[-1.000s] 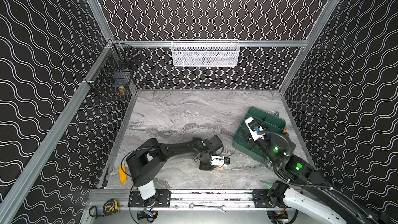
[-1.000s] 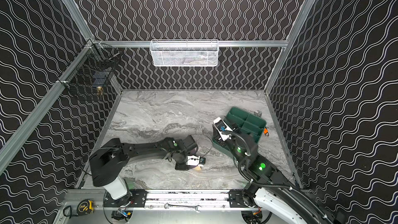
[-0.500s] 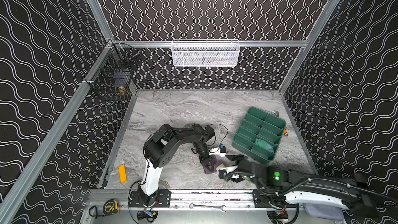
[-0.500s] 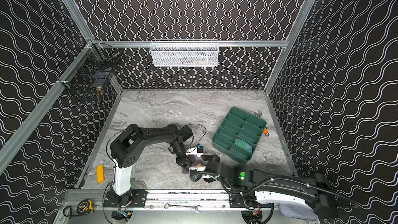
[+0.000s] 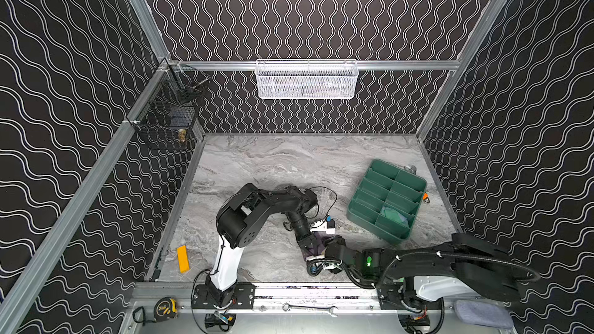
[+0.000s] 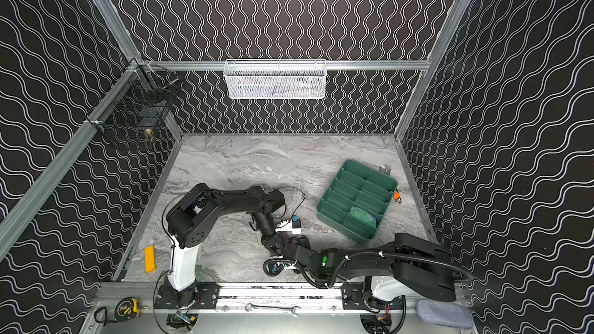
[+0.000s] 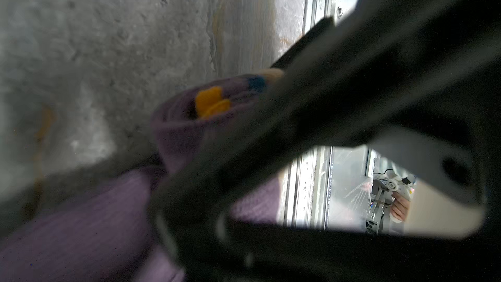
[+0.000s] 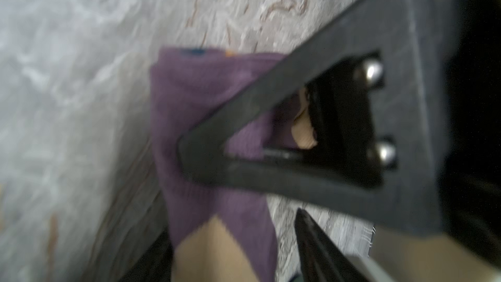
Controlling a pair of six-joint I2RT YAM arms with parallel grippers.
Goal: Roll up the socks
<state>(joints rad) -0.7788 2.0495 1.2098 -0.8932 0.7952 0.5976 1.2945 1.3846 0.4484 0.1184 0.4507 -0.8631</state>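
Note:
A purple ribbed sock [image 5: 318, 240] [image 6: 286, 238] lies near the table's front middle, partly rolled, with orange and blue bits showing at the roll's end [image 7: 184, 131]. My left gripper [image 5: 310, 247] [image 6: 275, 247] comes down on it from behind and is shut on the purple sock; one of its fingers [image 8: 244, 104] presses into the fabric [image 8: 206, 99]. My right gripper [image 5: 321, 252] [image 6: 291, 249] reaches in low from the right. It has the sock's purple roll between its fingers. A teal cloth bundle [image 5: 394, 215] lies in the green tray; I cannot tell what it is.
The green divided tray [image 5: 373, 229] stands at the right. The small white-and-blue part [image 5: 325, 224] with a cable just behind the sock is my left wrist camera. A yellow block [image 5: 182, 258] lies front left. A white basket [image 5: 305, 80] and a black wire basket [image 5: 167, 117] hang on the walls.
The right arm has swung from above the green tray down to the sock at the front. The left arm has folded its elbow up, and its gripper stays on the sock.

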